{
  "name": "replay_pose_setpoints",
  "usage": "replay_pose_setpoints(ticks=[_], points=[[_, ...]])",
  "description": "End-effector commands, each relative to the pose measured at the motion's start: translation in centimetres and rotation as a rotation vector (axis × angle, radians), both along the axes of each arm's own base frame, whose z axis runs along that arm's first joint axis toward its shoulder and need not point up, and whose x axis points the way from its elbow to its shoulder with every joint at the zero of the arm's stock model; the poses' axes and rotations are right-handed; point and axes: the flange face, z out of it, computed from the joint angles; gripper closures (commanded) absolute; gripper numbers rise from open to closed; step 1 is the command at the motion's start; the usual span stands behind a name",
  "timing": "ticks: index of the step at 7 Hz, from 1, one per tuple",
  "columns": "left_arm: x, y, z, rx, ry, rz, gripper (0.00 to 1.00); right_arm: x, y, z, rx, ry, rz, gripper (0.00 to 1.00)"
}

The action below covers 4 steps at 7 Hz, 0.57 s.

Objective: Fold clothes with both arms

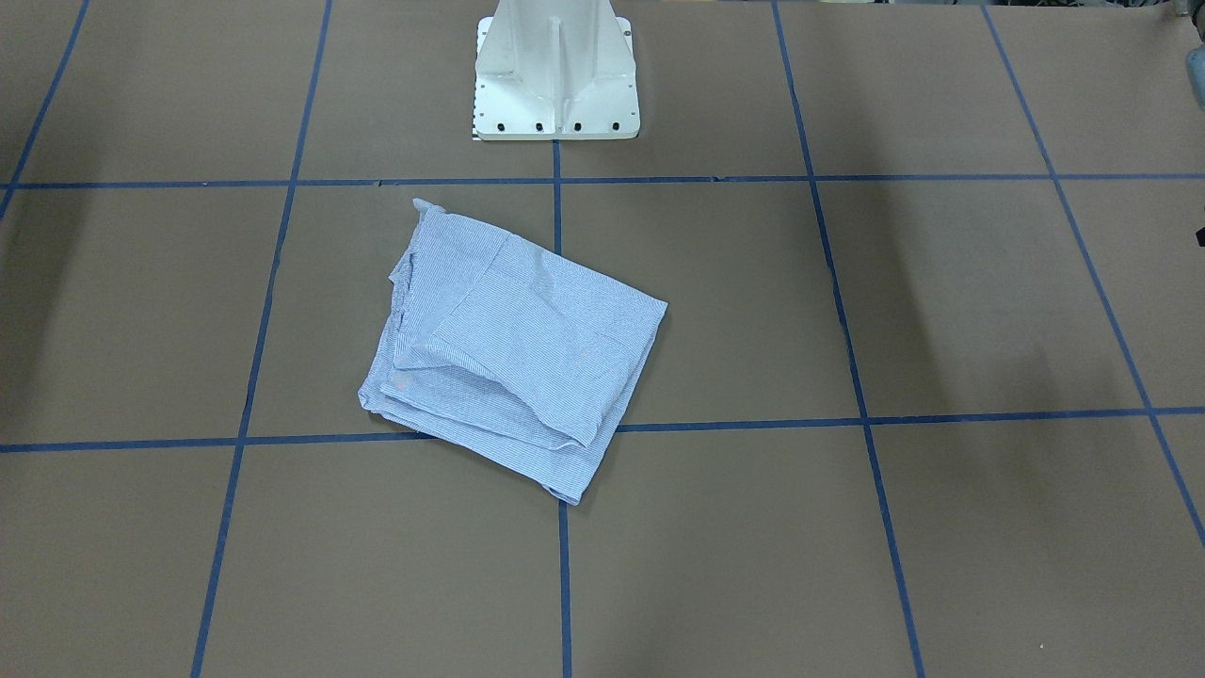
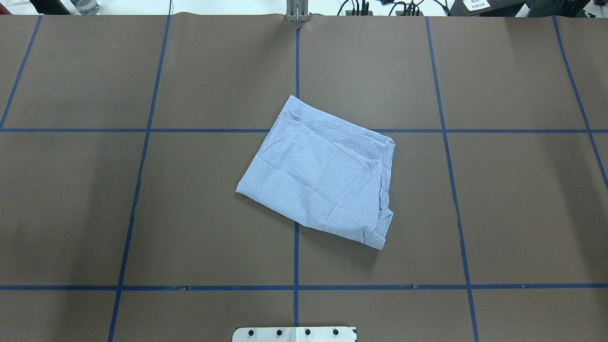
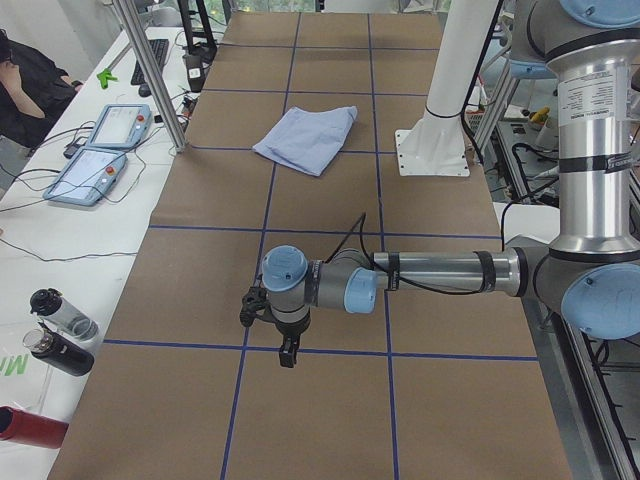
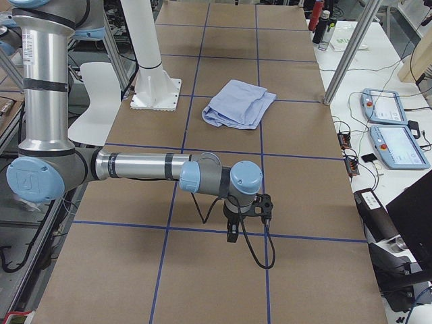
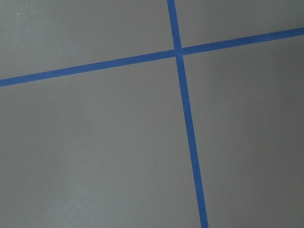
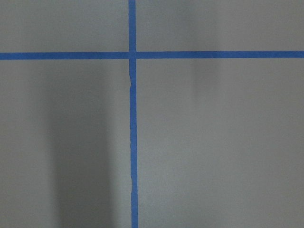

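The shirt (image 2: 323,175) lies folded in a skewed packet at the middle of the table (image 2: 190,213); the left gripper (image 3: 287,350) and right gripper (image 4: 233,233) hang well apart from it, open or closed I cannot tell; its rumpled edge on the robot's right likely wants squaring, pinched low through all layers.

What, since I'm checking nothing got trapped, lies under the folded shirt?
The shirt lies on the brown table, over a crossing of blue tape lines. Whatever else might sit beneath is covered by its folded layers.
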Motion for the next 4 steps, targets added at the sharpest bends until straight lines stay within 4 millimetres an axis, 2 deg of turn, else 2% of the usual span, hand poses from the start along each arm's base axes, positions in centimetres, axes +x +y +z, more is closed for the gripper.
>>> replay_pose_setpoints(ticks=[1, 4], points=[[0.02, 0.00, 0.04, -0.003, 0.002, -0.001, 0.01, -0.07, -0.18, 0.48, 0.029, 0.005, -0.003, 0.00], [0.37, 0.08, -0.31, -0.055, 0.049, -0.045, 0.01, -0.07, -0.26, 1.29, 0.040, 0.006, -0.002, 0.00]])
